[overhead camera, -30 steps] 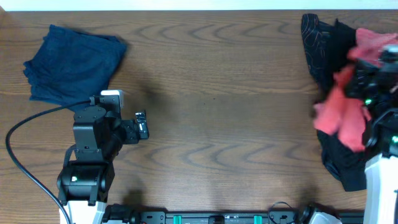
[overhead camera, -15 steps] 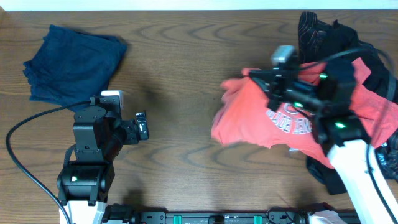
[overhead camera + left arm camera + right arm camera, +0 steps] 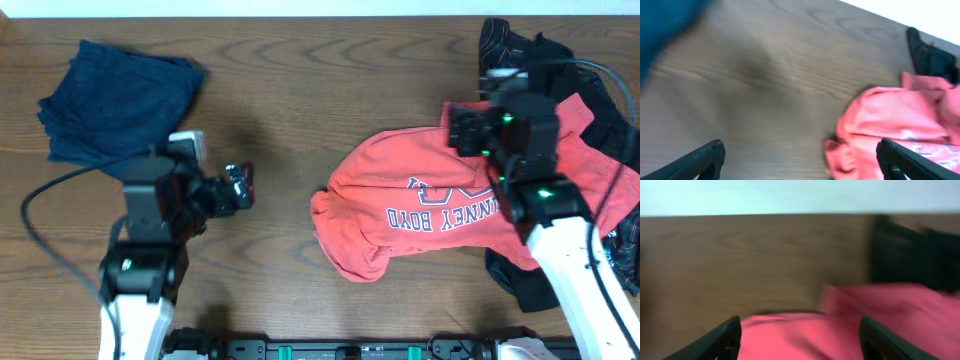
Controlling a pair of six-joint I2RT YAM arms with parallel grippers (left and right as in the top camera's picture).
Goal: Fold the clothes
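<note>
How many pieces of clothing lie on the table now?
3 at least: a navy garment at the far left, a coral-red T-shirt right of the middle, and black fabric at the right edge, partly under the T-shirt. The black fabric may hide more pieces.

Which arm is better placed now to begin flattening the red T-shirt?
Probably the right. The right fingers, open, hang over the red T-shirt; the left fingers, also open, are over the table, away from it.

T-shirt point(image 3: 420, 215) lies right; second garment point(image 3: 115, 105) — far left.
</note>
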